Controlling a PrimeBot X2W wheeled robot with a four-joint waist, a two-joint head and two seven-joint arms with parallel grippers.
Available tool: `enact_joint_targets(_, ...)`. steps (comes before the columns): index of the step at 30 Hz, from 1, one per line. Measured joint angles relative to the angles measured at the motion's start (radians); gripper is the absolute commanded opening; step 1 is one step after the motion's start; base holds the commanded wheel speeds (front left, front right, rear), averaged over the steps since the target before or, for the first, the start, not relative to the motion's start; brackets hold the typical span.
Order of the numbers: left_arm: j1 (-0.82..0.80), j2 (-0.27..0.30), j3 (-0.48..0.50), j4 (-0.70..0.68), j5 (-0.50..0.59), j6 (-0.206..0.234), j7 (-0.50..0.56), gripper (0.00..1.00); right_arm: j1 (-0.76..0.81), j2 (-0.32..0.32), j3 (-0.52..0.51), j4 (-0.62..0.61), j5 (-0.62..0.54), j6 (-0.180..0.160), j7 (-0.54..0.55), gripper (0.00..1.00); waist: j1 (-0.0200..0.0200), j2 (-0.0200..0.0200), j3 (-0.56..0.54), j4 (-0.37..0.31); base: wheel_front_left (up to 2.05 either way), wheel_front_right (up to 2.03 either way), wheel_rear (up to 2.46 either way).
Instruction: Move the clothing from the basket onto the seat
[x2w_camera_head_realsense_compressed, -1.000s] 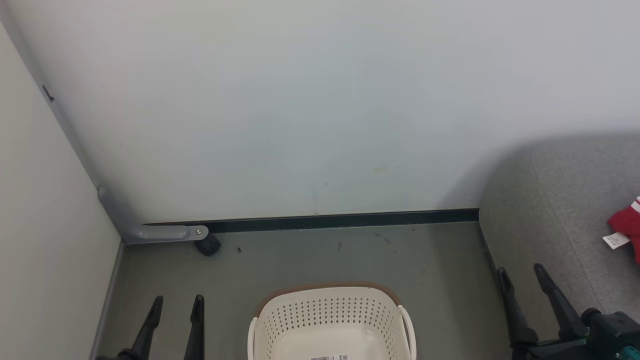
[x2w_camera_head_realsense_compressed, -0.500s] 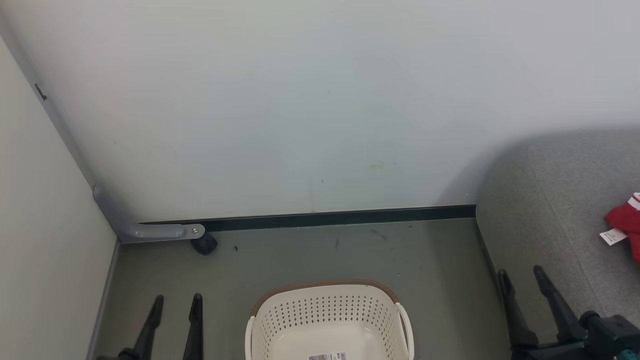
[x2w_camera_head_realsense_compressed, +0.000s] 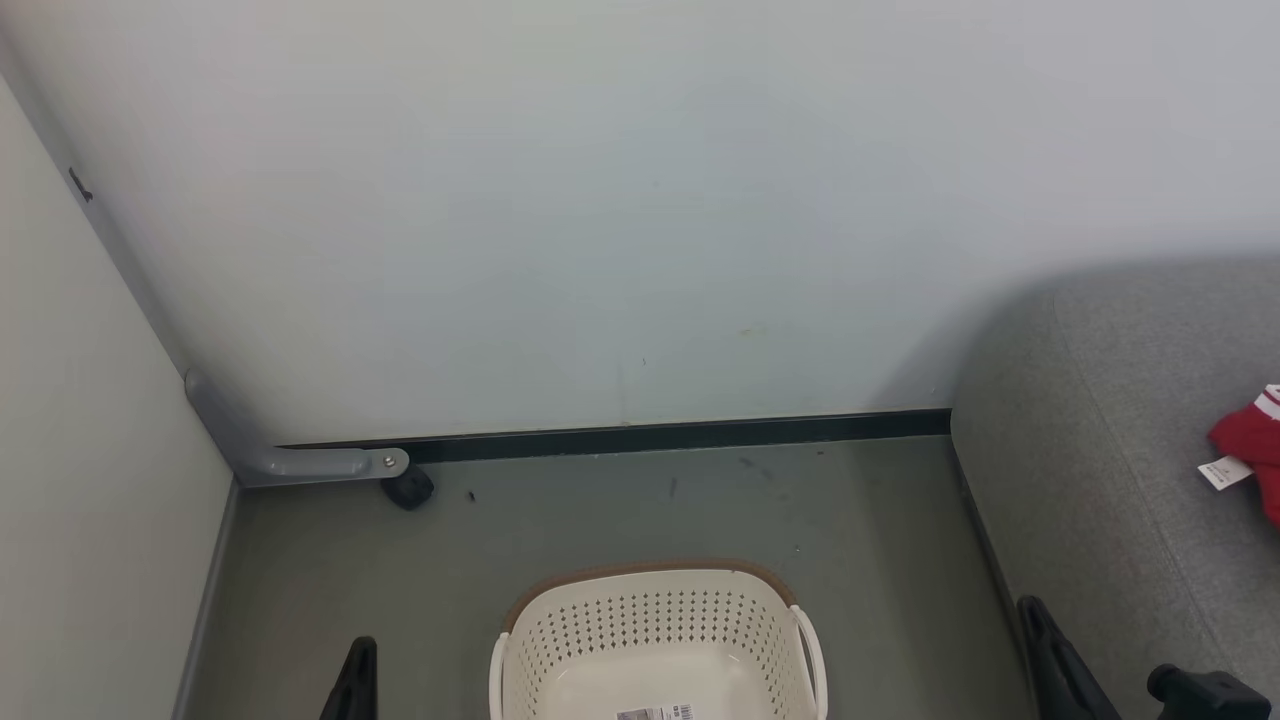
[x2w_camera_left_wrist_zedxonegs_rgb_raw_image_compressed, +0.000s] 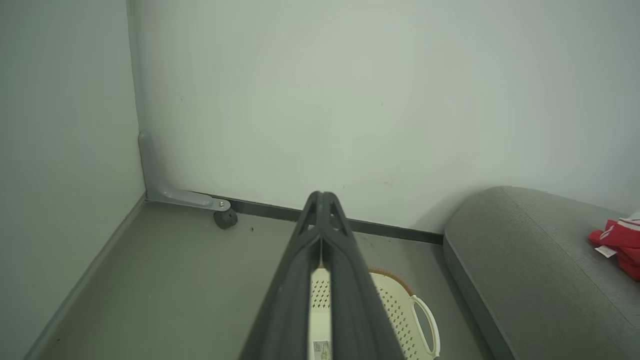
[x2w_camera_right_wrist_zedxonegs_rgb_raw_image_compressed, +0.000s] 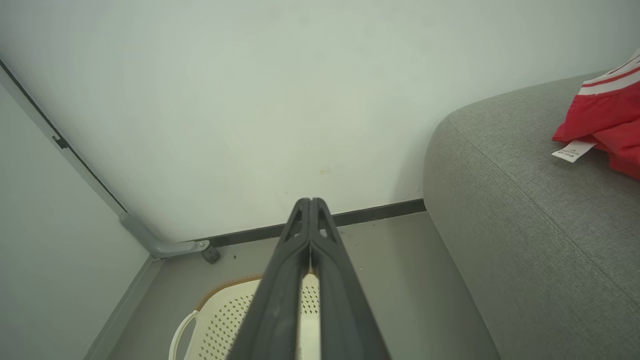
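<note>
Clothing (x2w_camera_right_wrist_zedxonegs_rgb_raw_image_compressed: 607, 115), bright red and soft, lies bunched on top of the seat (x2w_camera_head_realsense_compressed: 1100, 400), near the right edge of the head view and partly cut off there. White striped trim borders the red fabric, and a small white tag (x2w_camera_right_wrist_zedxonegs_rgb_raw_image_compressed: 573, 150) sticks out from it, flat on the grey woven upholstery. The seat, large and round-edged, stands against the pale wall (x2w_camera_head_realsense_compressed: 640, 200). The basket (x2w_camera_head_realsense_compressed: 650, 610), oval and cream with perforated walls, a brown rim and white side handles, stands on the grey-green floor (x2w_camera_head_realsense_compressed: 600, 510) left of the seat and apart from it; its smooth bottom bears a barcode label (x2w_camera_head_realsense_compressed: 655, 714). The left hand (x2w_camera_left_wrist_zedxonegs_rgb_raw_image_compressed: 322, 195) is closed, its two dark fingers (x2w_camera_left_wrist_zedxonegs_rgb_raw_image_compressed: 295, 280) meeting at the tips, with nothing between them; it is left of the basket. The right hand (x2w_camera_right_wrist_zedxonegs_rgb_raw_image_compressed: 310, 201) is likewise closed on nothing, just beside the seat's side. A grey bracket (x2w_camera_head_realsense_compressed: 300, 462) with a small black wheel (x2w_camera_head_realsense_compressed: 410, 490) occupies the floor corner.
</note>
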Motion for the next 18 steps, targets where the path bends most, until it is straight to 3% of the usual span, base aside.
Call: enact_joint_targets(18, -0.018, -0.03, 0.074, 0.036, -0.208, -0.048, 0.072, 0.0, -0.01, 0.05, -0.099, 0.031, 0.2, 0.041, 0.072, 0.0, 0.0, 0.0, -0.002, -0.002, 0.0, 0.0, 0.0)
